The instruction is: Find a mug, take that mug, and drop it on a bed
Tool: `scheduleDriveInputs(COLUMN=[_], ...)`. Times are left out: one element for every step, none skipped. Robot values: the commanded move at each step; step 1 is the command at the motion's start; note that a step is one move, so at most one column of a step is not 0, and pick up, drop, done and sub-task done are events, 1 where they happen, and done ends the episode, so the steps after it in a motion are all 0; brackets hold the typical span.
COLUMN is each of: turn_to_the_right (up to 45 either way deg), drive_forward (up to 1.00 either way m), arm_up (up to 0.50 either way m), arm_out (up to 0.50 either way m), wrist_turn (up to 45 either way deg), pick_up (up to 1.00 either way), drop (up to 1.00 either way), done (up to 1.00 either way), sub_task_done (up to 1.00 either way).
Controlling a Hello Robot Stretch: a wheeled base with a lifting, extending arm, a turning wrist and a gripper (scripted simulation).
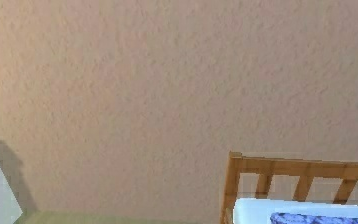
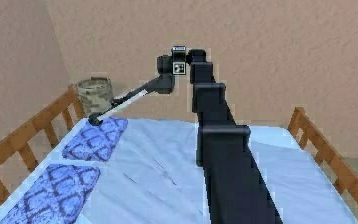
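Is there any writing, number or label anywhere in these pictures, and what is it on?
No readable words, numbers or brand names in either view.
The white squares at the far end of the arm: black marks, a pattern rather than letters.
The pillows on the bed: a blue pattern, no writing.
The wall and the wooden bed frame: bare.

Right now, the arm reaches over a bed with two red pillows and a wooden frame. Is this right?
Not quite: the pillows are blue with a pattern, not red, as the arm side view shows. The rest holds: the arm reaches over the bed, and the frame is wooden.
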Motion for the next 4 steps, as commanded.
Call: scheduleDriveInputs(turn_to_the_right=[0.0, 0.0, 0.0, 0.0], drive_forward=[0.0, 0.0, 0.0, 0.0], arm_up=[0.0, 0.0, -0.4, -0.32], arm_out=[0.0, 0.0, 0.0, 0.0], wrist_turn=[45.0, 39.0, 0.0, 0.0], pick_up=[0.0, 0.0, 0.0, 0.0], drop=[0.0, 0.0, 0.0, 0.0], done=[0.0, 0.0, 0.0, 0.0], sub_task_done=[0.0, 0.0, 0.0, 0.0])
